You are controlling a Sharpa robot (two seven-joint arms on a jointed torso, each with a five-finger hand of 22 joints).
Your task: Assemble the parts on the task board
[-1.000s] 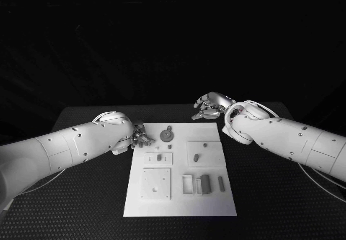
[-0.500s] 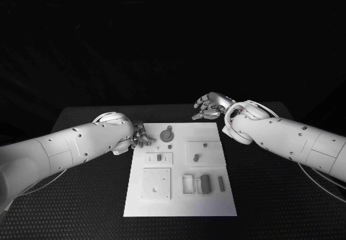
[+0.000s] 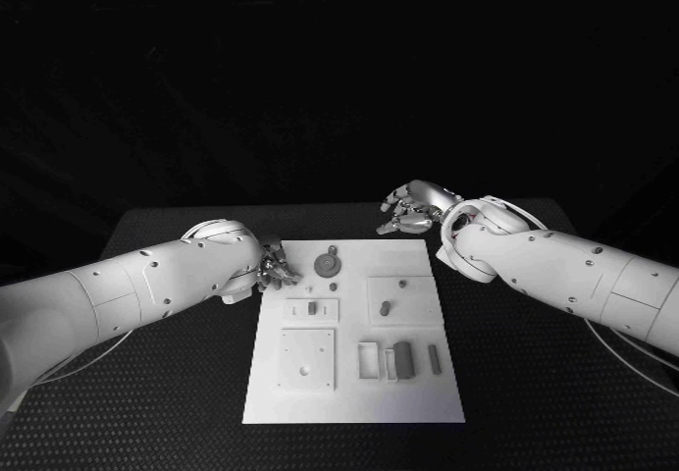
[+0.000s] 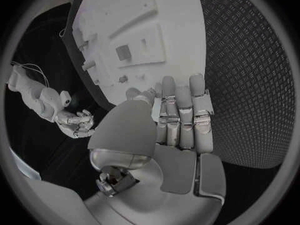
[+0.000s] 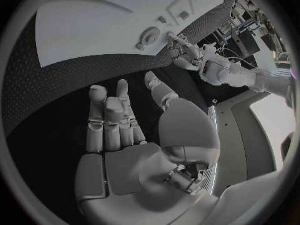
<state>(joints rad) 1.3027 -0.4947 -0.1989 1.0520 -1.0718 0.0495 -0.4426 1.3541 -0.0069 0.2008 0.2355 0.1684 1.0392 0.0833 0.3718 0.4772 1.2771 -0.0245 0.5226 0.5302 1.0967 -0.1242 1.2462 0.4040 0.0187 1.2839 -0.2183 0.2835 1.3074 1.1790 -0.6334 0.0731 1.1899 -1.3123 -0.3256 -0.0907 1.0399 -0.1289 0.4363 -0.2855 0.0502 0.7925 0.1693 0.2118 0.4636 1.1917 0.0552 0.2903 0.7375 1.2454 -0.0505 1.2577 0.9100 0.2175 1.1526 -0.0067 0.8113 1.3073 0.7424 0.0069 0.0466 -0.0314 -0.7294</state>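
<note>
Parts (image 3: 327, 263) lie on task board (image 3: 354, 392) beside left hand (image 3: 275, 269).

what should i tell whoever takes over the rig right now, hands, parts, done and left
Left hand: probably holds something, fingers mostly closed, at the far left edge of the task board.
Right hand: holds nothing, fingers loosely curled, above the table just past the board's far right corner.
Parts: round disc near the board's far edge; small pieces on the middle blocks; upright pieces at the near right.
Done: cannot tell which parts are already seated.
Left: the right hand has not picked up a part; assembly work remains.
</note>
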